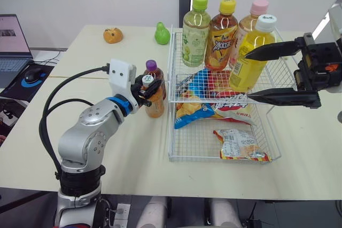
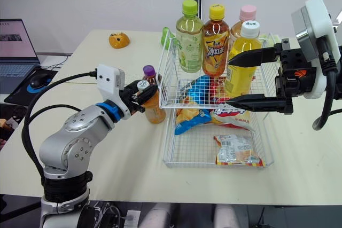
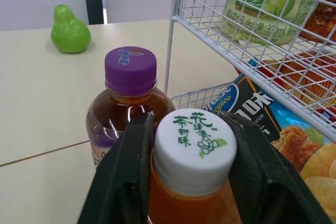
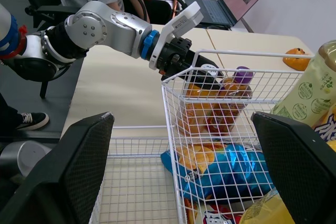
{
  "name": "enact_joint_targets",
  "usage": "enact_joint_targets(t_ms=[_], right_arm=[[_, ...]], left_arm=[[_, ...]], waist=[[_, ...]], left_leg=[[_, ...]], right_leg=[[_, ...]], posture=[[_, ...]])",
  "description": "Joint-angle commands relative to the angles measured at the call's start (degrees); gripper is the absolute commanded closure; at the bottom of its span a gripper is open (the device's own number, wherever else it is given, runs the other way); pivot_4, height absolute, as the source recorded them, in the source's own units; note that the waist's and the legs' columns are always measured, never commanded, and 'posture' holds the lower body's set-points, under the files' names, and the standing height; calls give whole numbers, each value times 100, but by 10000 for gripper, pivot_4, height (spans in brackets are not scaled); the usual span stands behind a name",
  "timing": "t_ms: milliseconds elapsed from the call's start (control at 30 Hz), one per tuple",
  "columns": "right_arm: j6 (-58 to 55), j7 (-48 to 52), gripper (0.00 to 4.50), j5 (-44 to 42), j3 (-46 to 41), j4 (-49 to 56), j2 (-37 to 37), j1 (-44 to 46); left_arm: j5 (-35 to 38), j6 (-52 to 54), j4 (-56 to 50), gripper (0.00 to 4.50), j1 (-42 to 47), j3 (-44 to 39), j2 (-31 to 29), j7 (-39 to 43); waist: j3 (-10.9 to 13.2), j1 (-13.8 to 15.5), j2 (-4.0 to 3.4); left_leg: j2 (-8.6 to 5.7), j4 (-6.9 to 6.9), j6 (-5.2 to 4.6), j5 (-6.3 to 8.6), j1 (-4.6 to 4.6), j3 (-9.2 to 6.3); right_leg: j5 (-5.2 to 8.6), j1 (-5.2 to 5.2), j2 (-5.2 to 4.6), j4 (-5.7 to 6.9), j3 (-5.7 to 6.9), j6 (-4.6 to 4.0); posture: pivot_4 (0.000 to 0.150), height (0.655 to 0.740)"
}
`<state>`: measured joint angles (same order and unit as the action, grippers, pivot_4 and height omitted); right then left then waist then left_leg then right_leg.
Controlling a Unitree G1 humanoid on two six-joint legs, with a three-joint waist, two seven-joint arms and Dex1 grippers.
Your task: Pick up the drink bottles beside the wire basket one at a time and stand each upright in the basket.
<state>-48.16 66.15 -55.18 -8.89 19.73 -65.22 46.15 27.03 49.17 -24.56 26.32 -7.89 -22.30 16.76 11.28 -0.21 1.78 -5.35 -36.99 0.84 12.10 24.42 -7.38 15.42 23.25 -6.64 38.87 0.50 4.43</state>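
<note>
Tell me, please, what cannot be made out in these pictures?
White-capped bottle: label, left wrist view, hidden by the left gripper and the picture's edge.
Purple-capped bottle: lower body, same view, behind that bottle.
Pink-capped bottle: lower body, left eye view, behind the yellow bottle.

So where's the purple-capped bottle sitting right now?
In the head views the purple-capped bottle stands on the table just left of the wire basket, behind the white-capped bottle in the left gripper.
</note>
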Motion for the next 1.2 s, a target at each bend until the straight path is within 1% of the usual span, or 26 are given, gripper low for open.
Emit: enact_joint_targets(t_ms=[33,400,467,567,700,800,900,1000,1067,1100,1200], right_arm=[[13,-10,0,14,-160,53,-26,128],[81,29,0,-49,-303,107,21,-40],[87,48,0,-49,-341,134,17,-100],[107,51,0,-31,-412,171,3,-213],[146,11,0,-10,-540,200,-26,-370],[219,-16,0,63,-718,223,-51,-553],[317,-56,0,156,-855,236,-78,-696],[452,-100,0,305,-1051,196,-85,-857],[658,-39,0,476,-1281,127,-97,-1052],[744,29,0,536,-1431,81,-121,-1168],[715,234,0,502,-1751,-91,-289,-1379]], left_arm=[[49,-116,-186,31197,120,2,26,-2],[196,-64,-537,31197,17,-118,-25,48],[280,-1,-638,31197,13,-221,-77,59],[604,273,-881,31197,28,-542,-112,-44],[1110,648,-1164,31197,86,-1125,-648,156],[1924,1008,-788,31197,467,-1979,-1336,482],[2602,1317,-124,31198,1020,-2562,-1820,551],[2959,1550,536,31198,1501,-2688,-2570,1018],[3134,1655,1121,31198,2017,-2626,-3085,1352],[3197,1699,1433,31198,2327,-2558,-3280,1462],[3252,1739,2085,31198,3037,-2222,-3617,1816]], waist=[[0,10,0],[0,13,1],[1,13,1],[1,10,2],[1,-3,2],[2,0,3],[2,8,3],[2,2,3],[3,4,5],[4,13,6],[5,12,7]], left_leg=[[0,0,0,0,0,0],[-1,0,0,0,2,-1],[0,1,0,0,2,-1],[1,1,0,0,3,-3],[3,3,0,0,3,-2],[4,3,1,0,3,-3],[3,1,1,0,4,-7],[2,1,0,0,5,-7],[2,4,0,1,5,-6],[2,4,0,1,6,-6],[2,3,1,0,8,-5]], right_leg=[[0,0,0,0,0,0],[0,0,0,-3,1,0],[0,0,0,-3,1,0],[0,0,0,-4,3,0],[0,4,2,-3,1,0],[1,4,4,-3,2,-1],[1,3,6,-3,6,0],[2,2,6,-7,7,1],[1,3,6,-8,6,1],[1,4,7,-9,7,1],[1,4,8,-8,6,2]], posture=[[1500,7400],[1500,7400],[1500,7400],[1500,7400],[1500,7400],[1500,7400],[1500,7400],[1500,7400],[1500,7400],[1500,7400],[1500,7400]])
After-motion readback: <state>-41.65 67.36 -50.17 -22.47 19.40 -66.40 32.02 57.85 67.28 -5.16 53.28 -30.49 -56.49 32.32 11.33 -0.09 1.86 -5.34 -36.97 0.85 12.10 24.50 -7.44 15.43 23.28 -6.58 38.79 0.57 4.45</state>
